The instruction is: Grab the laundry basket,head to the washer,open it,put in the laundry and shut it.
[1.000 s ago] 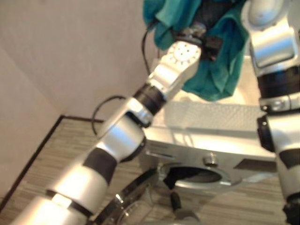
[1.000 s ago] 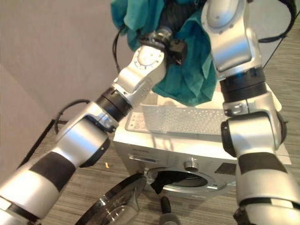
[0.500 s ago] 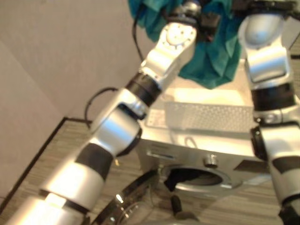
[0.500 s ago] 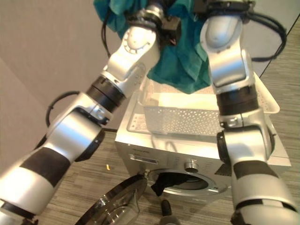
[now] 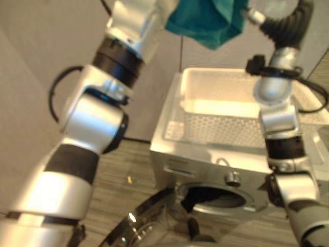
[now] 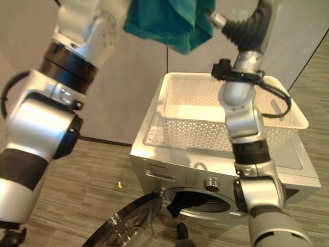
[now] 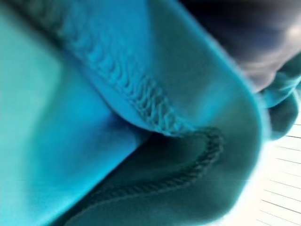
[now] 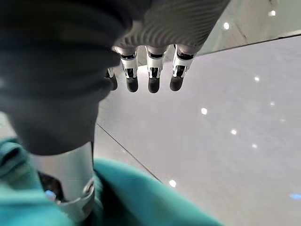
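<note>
I see a teal cloth (image 6: 167, 23) with a stitched hem, a white basket (image 6: 226, 116) perforated with small holes, a silver washer (image 6: 169, 172) with a dark drum opening, grey-brown striped flooring (image 6: 97, 185), a plain grey wall (image 6: 149, 87), and my right hand (image 8: 150, 77), silver with dark fingertips

Striped carpet floor (image 6: 97, 185), grey wall (image 6: 139, 92)

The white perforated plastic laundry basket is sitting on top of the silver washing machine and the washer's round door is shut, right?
Not quite. The white perforated plastic laundry basket does sit on top of the silver washing machine, but the washer's round door is swung open, as the right eye view shows.
</note>
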